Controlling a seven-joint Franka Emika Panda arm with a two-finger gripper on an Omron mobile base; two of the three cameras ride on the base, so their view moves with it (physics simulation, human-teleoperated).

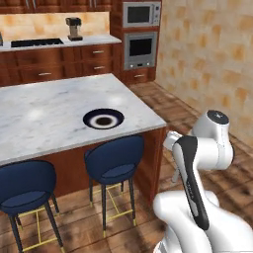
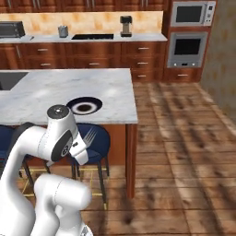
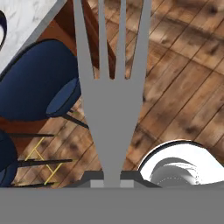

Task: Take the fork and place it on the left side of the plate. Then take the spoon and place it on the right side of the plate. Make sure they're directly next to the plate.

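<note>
The white arm is folded beside the island bench, its elbow raised and its wrist turned down above the level of the benchtop, out over the wooden floor near the bench's front right corner. The pincer (image 2: 85,144) is clamped on the fork (image 3: 111,87), holding it by the handle. In the hand view the handle runs straight up from between the fingertips and widens into four long tines that fan toward the top; the metal is a flat silver-grey, unmarked. In the right base view the fork's tines (image 2: 90,135) stick up and to the right from the hand, in front of a navy bar stool (image 2: 99,138) tucked under the bench.

The plate (image 1: 103,119) lies flat on the marble benchtop (image 1: 44,113) near its front edge, toward the right end. It is round, with a dark navy rim, a white inner ring and a dark brown centre. The fork is well apart from it, higher than the benchtop and off past the front edge.

Two navy stools stand at the front of the bench, over the plank floor (image 3: 183,65)
</note>
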